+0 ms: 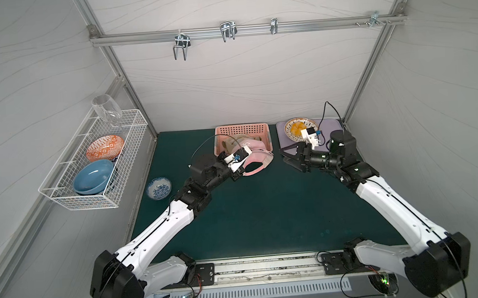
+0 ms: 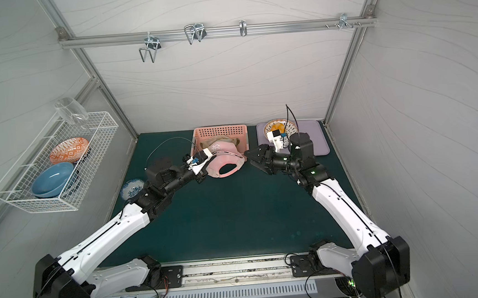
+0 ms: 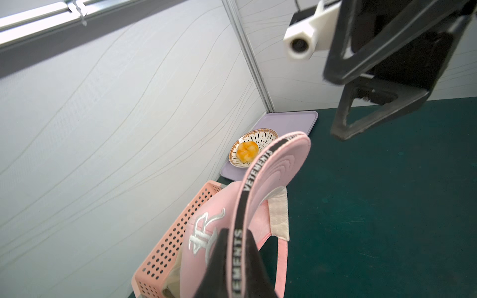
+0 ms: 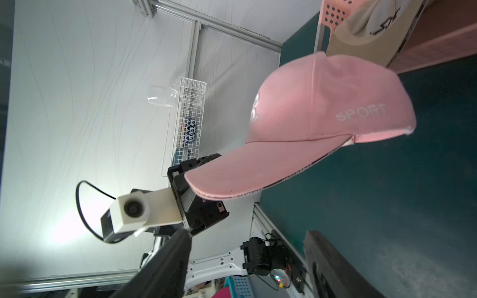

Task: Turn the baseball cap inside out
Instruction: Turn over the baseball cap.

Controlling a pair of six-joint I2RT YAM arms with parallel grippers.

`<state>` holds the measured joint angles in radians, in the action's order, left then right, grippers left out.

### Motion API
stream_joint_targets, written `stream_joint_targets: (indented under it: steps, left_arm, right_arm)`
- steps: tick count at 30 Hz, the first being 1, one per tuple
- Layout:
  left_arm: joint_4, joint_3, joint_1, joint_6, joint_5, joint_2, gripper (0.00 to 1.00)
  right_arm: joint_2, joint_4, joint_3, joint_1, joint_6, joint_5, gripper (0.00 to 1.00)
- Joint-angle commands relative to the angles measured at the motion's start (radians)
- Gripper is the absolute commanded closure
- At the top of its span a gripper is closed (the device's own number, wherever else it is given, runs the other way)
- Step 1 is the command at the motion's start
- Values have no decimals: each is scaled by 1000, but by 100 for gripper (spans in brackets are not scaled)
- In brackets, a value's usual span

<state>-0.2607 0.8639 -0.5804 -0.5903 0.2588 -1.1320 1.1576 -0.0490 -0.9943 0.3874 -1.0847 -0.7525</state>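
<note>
Dark green mat inside a grey-walled enclosure. Pink baseball cap hangs above the mat, just in front of the pink basket, crown right side out with its lettering showing. Left gripper is clamped on the brim edge. Right gripper stands close beside the cap without touching it, fingers spread wide and holding nothing. Beige cap lies in the basket; purple tray carries a bowl.
</note>
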Motion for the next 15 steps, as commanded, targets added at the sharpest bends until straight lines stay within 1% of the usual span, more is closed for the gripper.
stream_joint_targets:
  steps: [1,2,6,9,15]
  left_arm:
    - [-155,-4,-32,-113,-9,23,100]
    - [-156,-8,-40,-129,-17,22,100]
    - [-248,-37,-64,-167,-27,22,100]
    - [-269,-48,-86,-188,-43,21,100]
    - [-312,-49,-134,-251,-117,-7,100]
  right_arm:
    - [10,114,2,-3,-162,-38,27]
    - [9,128,9,-2,-180,-30,27]
    - [21,172,26,-1,-228,-10,27]
    - [37,234,43,8,-278,-12,28]
    - [54,258,56,36,-297,5,28]
